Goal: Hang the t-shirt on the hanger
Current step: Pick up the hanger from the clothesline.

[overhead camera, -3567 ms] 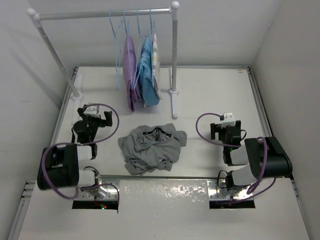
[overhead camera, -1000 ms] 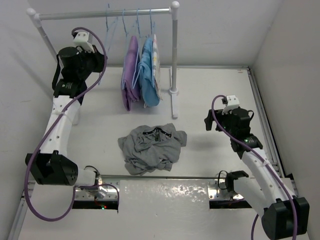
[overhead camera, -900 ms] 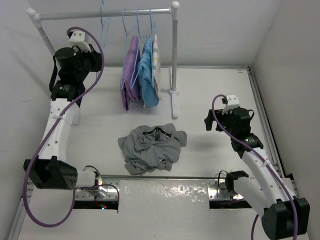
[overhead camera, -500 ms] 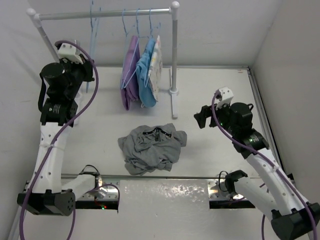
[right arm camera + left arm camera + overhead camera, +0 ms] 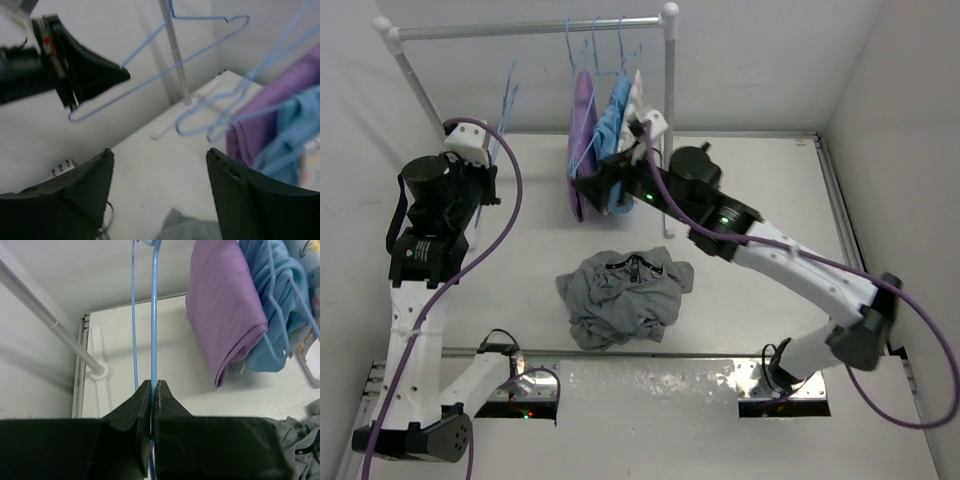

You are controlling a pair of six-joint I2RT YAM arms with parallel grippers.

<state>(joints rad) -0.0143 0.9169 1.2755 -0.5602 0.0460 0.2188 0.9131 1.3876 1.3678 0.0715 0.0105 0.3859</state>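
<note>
The left gripper (image 5: 152, 386) is pinched tight on the bare hanger (image 5: 154, 315), holding it up left of the clothes hung on the rail (image 5: 520, 28). The right gripper (image 5: 159, 155) is spread wide with nothing in it, beside the purple garment (image 5: 580, 120). The grey t-shirt (image 5: 625, 295) lies crumpled on the table (image 5: 780, 170).
</note>
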